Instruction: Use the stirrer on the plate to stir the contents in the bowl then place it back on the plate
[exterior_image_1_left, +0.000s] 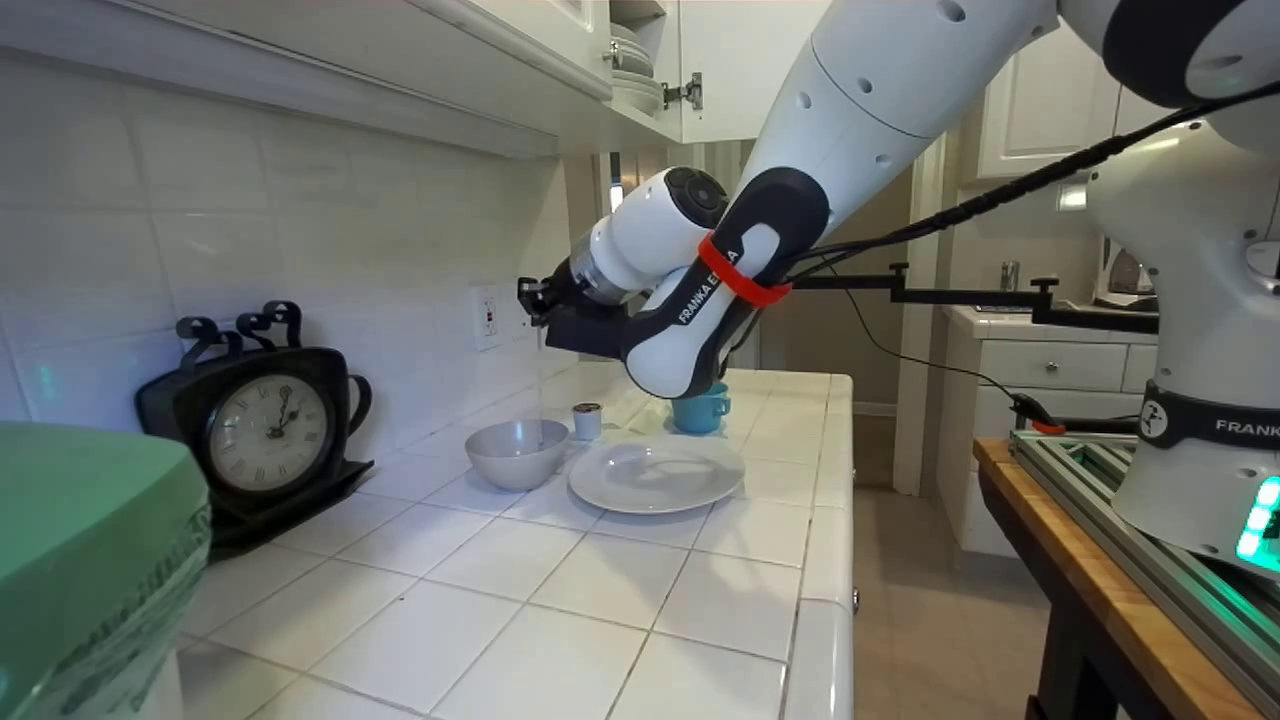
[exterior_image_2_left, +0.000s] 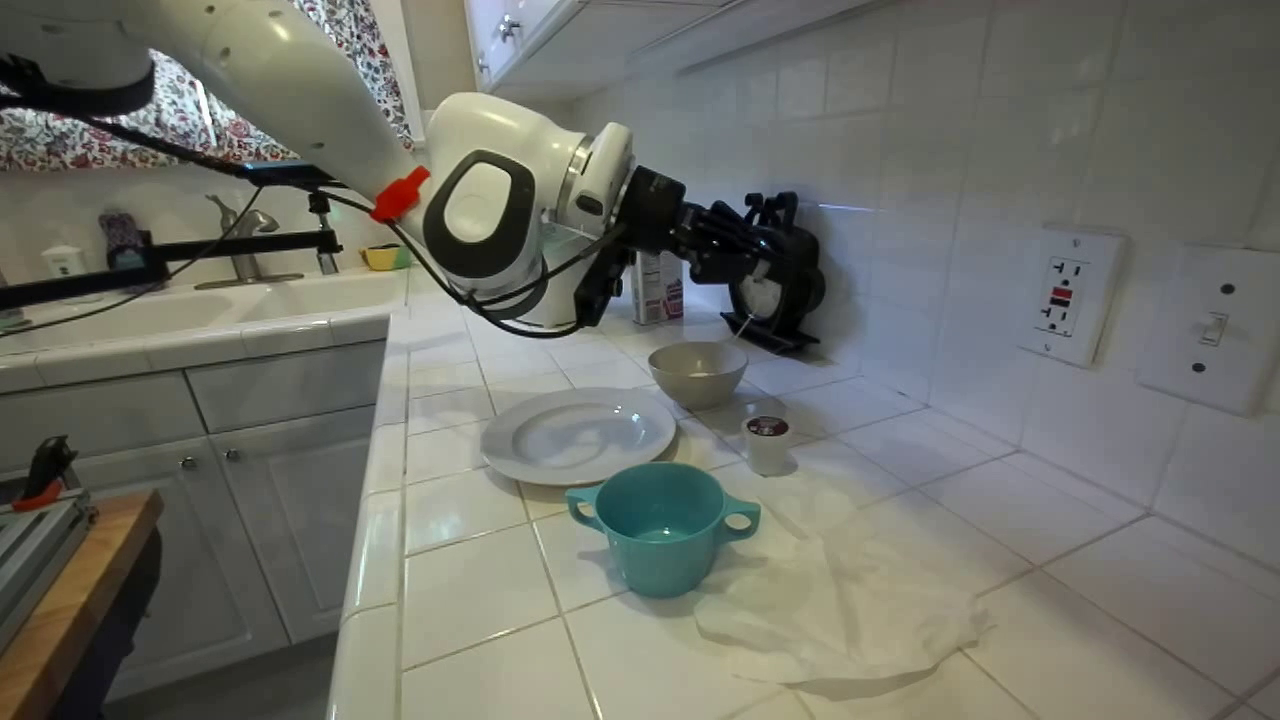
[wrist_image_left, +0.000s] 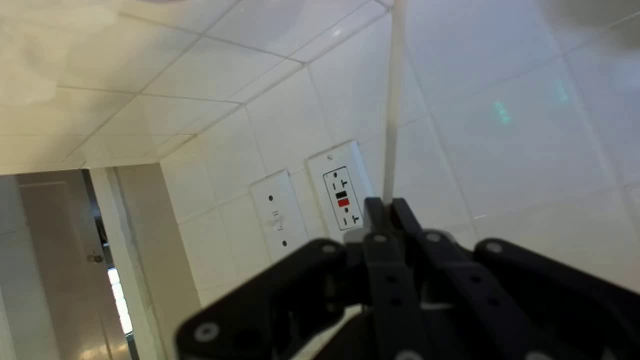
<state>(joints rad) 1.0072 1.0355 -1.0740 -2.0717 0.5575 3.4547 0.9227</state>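
The stirrer (wrist_image_left: 393, 100) is a thin pale stick. My gripper (wrist_image_left: 386, 205) is shut on its upper end, and the stick extends away from the fingertips in the wrist view. In an exterior view the gripper (exterior_image_1_left: 530, 300) is high above the grey-white bowl (exterior_image_1_left: 515, 465). The stirrer (exterior_image_1_left: 540, 385) hangs nearly upright, faint, and its lower end reaches inside the bowl. The bowl (exterior_image_2_left: 697, 378) also shows in an exterior view, with the stirrer (exterior_image_2_left: 742, 328) at its far rim. The bowl's contents are hidden. The white plate (exterior_image_1_left: 655, 478) beside the bowl carries nothing.
A blue two-handled cup (exterior_image_2_left: 665, 530) and a small white pod (exterior_image_2_left: 768, 445) stand near the plate and bowl. A crumpled white sheet (exterior_image_2_left: 850, 600) lies on the tiles. A black clock (exterior_image_1_left: 265, 430) stands by the wall. A green-lidded container (exterior_image_1_left: 90, 560) is in front.
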